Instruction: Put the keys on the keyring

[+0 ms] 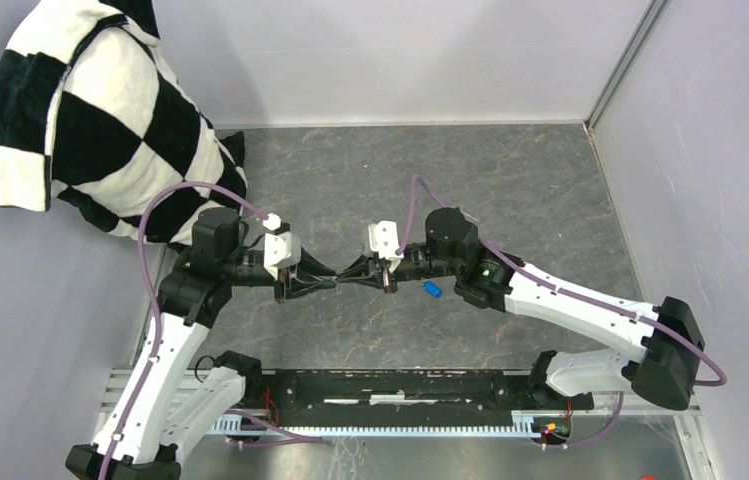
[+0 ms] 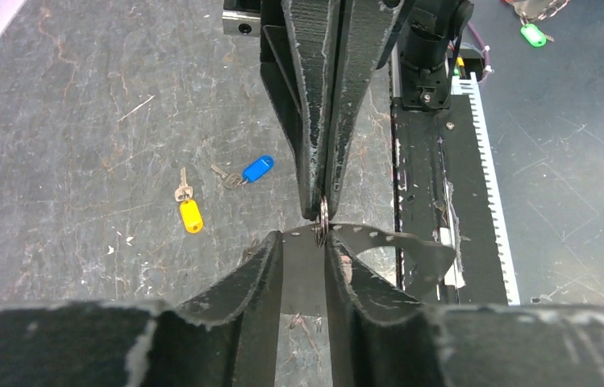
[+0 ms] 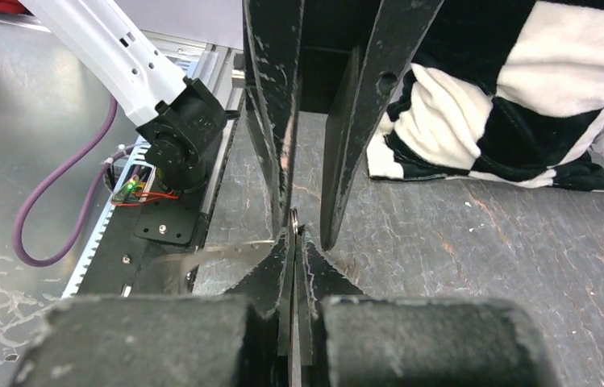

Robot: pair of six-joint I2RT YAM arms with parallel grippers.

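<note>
Rail (image 1: 400, 385): a black rail is lying along the near edge of the worktop (image 1: 510, 180), and both arms are reaching from there toward the middle.
Left gripper (image 2: 302, 242): it is pointing to the right and meeting the other gripper tip to tip above the middle of the worktop. Its fingers (image 2: 260, 270) are standing apart with a clear gap, and they are not clamping anything.
Right gripper (image 3: 293, 242): it is pointing to the left. Its fingers are pressed together and are pinching the keyring at the very tips.
Keyring (image 2: 324, 219): it is showing only edge-on, as a thin metal line sticking out of the right gripper, in the air above the worktop. It is reaching to the mouth of the left gripper, close to one finger. I cannot tell if it is touching that finger.
Blue key (image 2: 250, 171): it is lying flat on the worktop near the middle, just beside the right arm's wrist, not on the keyring.
Yellow key (image 2: 190, 211): it is lying flat near the blue key, a little farther from the rail, apart from it.
Cloth (image 1: 100, 120): a black-and-white checked cloth is leaning at the far left corner.
</note>
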